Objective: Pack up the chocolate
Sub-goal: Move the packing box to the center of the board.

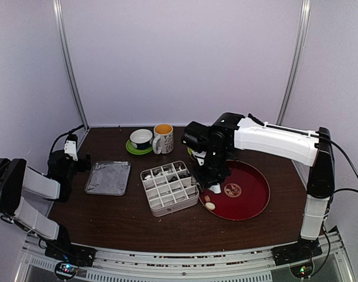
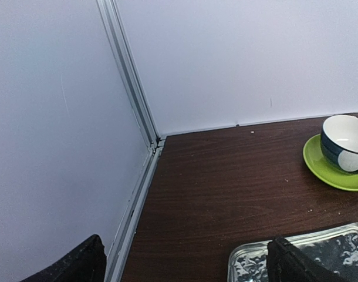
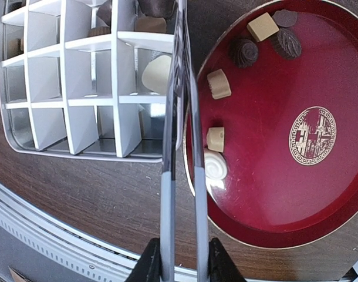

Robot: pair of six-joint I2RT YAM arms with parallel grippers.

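Note:
Several chocolates lie on the red plate: a cream swirl, cream pieces, a dark round and a tan square. More sit in the white divided box, including a cream one. My right gripper is shut on metal tongs, whose arms run together over the gap between box and plate; their tips leave the frame's top. In the top view the right gripper hangs between the box and the plate. My left gripper is open and empty.
A foil tray lies left of the box, under my left gripper's right finger. A bowl on a green saucer and a mug stand at the back. Walls close in at the left and back.

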